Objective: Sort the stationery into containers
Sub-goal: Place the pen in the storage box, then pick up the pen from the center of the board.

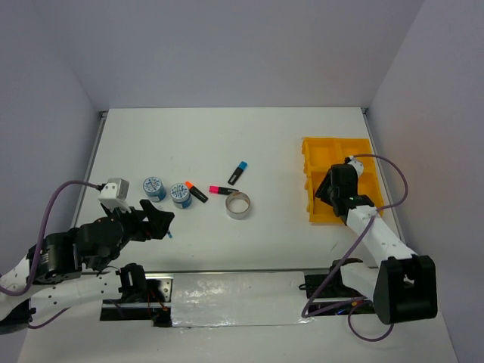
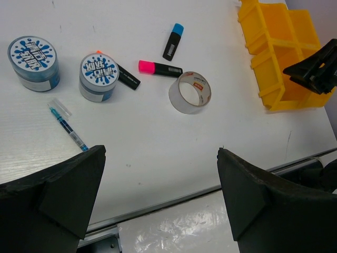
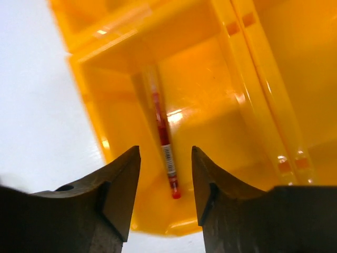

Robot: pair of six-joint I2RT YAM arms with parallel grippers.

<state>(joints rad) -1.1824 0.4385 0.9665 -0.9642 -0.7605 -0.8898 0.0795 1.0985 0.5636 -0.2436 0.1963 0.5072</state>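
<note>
Both right fingers (image 3: 121, 195) flank the red pen (image 3: 164, 142) lying in the tray (image 3: 221, 79).

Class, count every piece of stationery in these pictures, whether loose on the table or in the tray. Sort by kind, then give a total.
round blue-and-white lidded tubs: 2
silvery tape ring: 1
short black markers, capped blue, pink, orange: 3
thin pens, one blue, one red in the yellow plastic tray: 2
Total: 8
</note>
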